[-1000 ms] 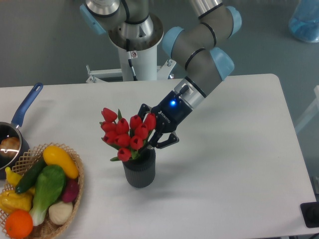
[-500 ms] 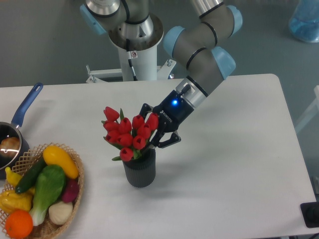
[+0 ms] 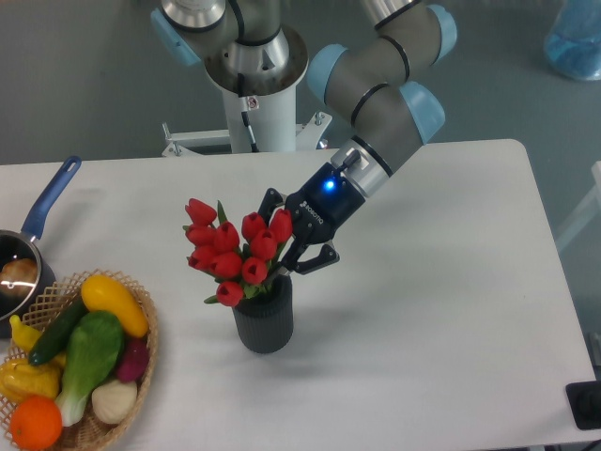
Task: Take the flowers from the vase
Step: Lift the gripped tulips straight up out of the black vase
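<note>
Since the frame half a second before, the tool (image 3: 286, 246) had shifted slightly up and to the left, and the flowers (image 3: 228, 251) had gone with it, the red buds sitting a little higher and further left above the vase (image 3: 264, 319). The tool's two dark fingers (image 3: 319, 259) were closed in on the bunch just below the buds on its right side, pinching the flowers near the top of the stems; the exact contact was partly hidden by the buds and leaves. A blue light showed on the tool's wrist. The lower stems were still inside the mouth of the vase, so the flowers were gripped but not lifted clear. The bunch leaned to the left of the vase. The vase stood upright on the white bench (image 3: 423, 310), roughly mid-bench, directly below the tool. The arm ran up and to the right from the tool and out of the top of the frame. At the front left corner sat a wicker basket (image 3: 141, 366) of coloured vegetables, well apart from the vase. Behind the basket, at the left edge, a saucepan (image 3: 42, 211) with a blue handle was partly cut off by the frame.
</note>
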{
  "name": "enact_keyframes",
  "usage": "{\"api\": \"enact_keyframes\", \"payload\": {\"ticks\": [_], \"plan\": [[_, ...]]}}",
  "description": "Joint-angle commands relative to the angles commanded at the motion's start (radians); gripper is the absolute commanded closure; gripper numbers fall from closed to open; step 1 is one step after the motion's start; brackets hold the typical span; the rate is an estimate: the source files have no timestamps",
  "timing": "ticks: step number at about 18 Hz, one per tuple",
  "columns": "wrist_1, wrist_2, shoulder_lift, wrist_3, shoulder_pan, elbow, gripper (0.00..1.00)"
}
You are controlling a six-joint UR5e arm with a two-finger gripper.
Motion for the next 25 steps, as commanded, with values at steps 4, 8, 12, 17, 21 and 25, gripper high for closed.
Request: {"api": "enact_keyframes", "payload": {"ticks": [4,8,12,17,21,25], "plan": [[-0.002,-0.014,0.008,0.0,0.005,0.0,0.62],[-0.002,-0.058,0.017,-0.002,0.005,0.0,0.62],[-0.002,-0.081,0.031,-0.04,0.009,0.003,0.62],[-0.003,-0.084,0.055,-0.061,0.014,0.011,0.62],[-0.003,-0.084,0.061,-0.092,0.017,0.021,0.62],[-0.003,-0.086,0.083,-0.129,0.018,0.028,0.62]]}}
